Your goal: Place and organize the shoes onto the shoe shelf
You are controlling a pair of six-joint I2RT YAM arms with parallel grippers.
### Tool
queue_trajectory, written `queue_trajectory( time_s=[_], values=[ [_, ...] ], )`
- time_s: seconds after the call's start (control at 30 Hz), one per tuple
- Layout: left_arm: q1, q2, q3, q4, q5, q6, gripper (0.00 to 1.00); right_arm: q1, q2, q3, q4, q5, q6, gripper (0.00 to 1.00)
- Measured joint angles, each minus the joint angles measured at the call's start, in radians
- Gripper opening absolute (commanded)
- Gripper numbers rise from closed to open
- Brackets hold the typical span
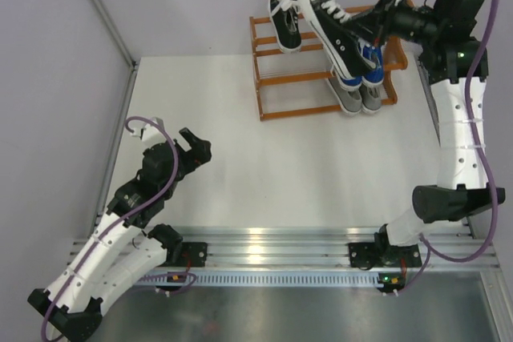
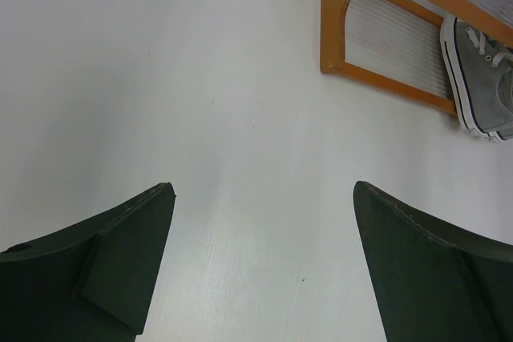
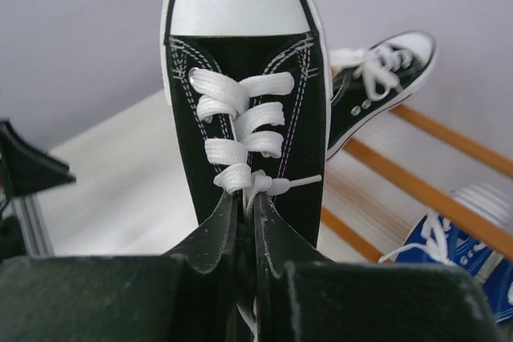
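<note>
one black sneaker [image 1: 325, 14], white toecap, white laces, in right tool [image 3: 247, 207]

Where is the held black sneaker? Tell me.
Top view: the held black sneaker hangs in the right gripper above the shelf, right of the shelved black sneaker.

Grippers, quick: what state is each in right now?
Left gripper: open, holding nothing.
Right gripper: closed on the black sneaker, gripping it at the laces.

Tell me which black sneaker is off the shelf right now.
The black sneaker clamped in the right gripper, held over the shoe shelf; the other black sneaker rests on its top tier.
</note>
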Motion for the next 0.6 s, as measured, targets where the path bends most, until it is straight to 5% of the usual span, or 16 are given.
queue_trajectory(
  time_s=[0.27, 0.6],
  values=[
    [0.0, 0.021, 0.0, 0.008, 0.003, 0.0, 0.98, -0.008, 0.176, 0.238, 0.188, 0.19, 0.282, 0.0],
    [0.0, 0.019, 0.0, 0.008, 0.004, -0.005, 0.98, 0.063, 0.361, 0.261, 0.16, 0.574, 0.303, 0.0]
  ],
)
